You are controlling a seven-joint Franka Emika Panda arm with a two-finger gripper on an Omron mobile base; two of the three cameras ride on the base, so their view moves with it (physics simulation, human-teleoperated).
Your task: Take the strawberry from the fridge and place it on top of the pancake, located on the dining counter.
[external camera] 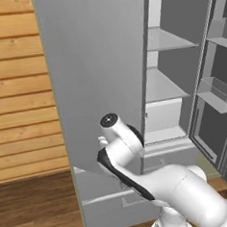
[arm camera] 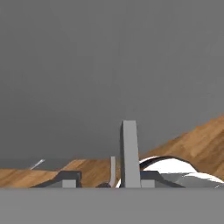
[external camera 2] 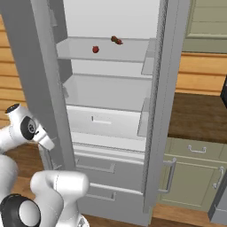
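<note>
Fridge open — strawberry on upper shelf — plank wall behind.

A plank wall of warm, light wood fills the left of the left base view, with darker wood floor below it. At the right of the right base view, green cabinets carry a dark brown worktop, another cupboard above.
</note>
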